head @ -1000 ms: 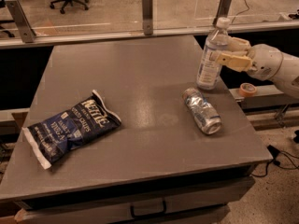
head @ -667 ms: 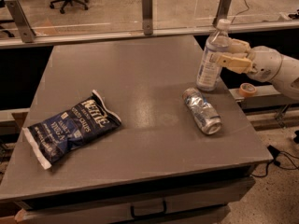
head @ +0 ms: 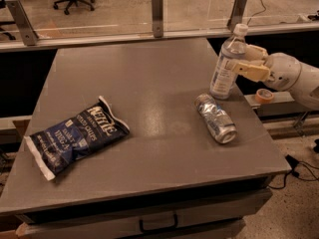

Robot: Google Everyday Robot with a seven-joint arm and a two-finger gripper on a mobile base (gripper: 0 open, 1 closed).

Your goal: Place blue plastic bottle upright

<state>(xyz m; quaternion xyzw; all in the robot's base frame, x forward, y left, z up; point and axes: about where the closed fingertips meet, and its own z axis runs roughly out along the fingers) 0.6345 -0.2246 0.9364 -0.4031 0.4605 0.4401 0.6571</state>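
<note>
Far to the left of the fingers (head: 253, 71), the dark chip bag (head: 75, 136) lies flat on the worktop (head: 149, 78). The crushed can (head: 215, 117) lies on its side, nearer the camera and just left of them. The blue plastic bottle (head: 225, 68) stands between them, cap up, base on the worktop near its right edge, leaning slightly. The gripper (head: 241, 59) reaches in from the right, opening around the bottle's middle. The uprighting looks nearly done. What is left is to withdraw without tipping it.
</note>
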